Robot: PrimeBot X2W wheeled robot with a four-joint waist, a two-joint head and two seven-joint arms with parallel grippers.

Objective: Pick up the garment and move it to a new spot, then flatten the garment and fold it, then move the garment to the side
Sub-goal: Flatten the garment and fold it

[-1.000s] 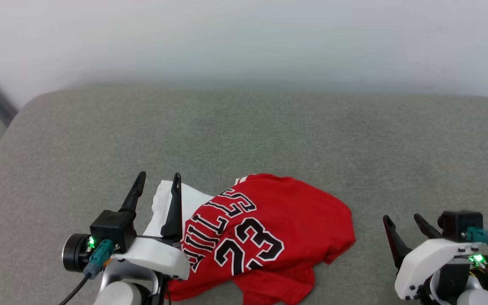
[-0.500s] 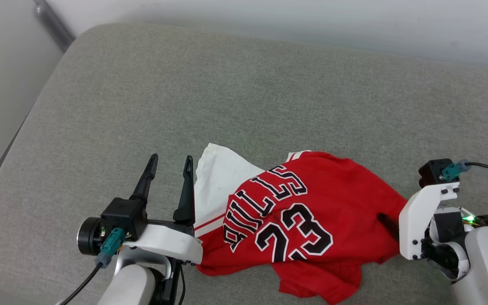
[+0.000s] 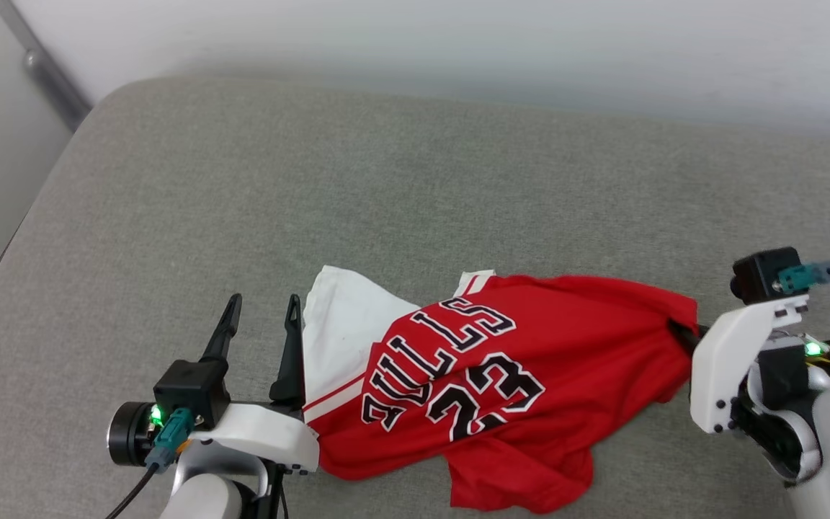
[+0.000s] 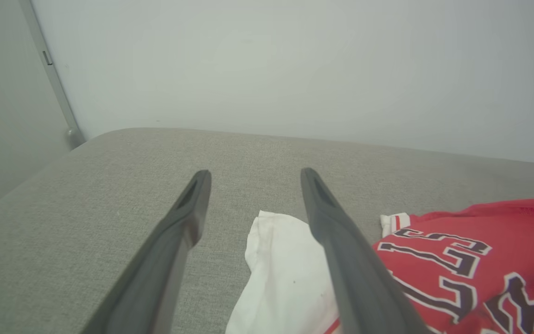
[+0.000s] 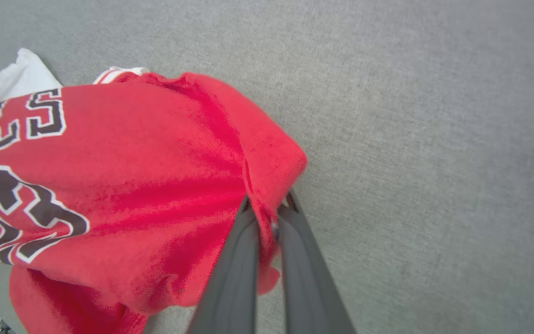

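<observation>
The garment (image 3: 487,375), a red jersey with a white sleeve and black lettering with 23, lies crumpled on the grey cushion (image 3: 386,202). My right gripper (image 3: 680,333) is shut on the garment's right edge and lifts that corner off the surface; the right wrist view shows the red cloth (image 5: 165,195) pinched between the two fingers of that gripper (image 5: 267,206). My left gripper (image 3: 262,311) stands open just left of the white sleeve (image 3: 343,339), with nothing between its fingers. The left wrist view shows the left gripper (image 4: 251,178) with the sleeve (image 4: 281,273) by its right finger.
The grey cushion stretches wide behind and to the right of the garment. Its rounded left edge (image 3: 33,209) drops off beside a pale wall with a metal rail (image 3: 44,68). A white wall (image 3: 458,43) runs along the back.
My right gripper has gone from open beside the garment to shut on its right edge, and pulled that edge up and to the right. The head camera has shifted. The left gripper stays open.
</observation>
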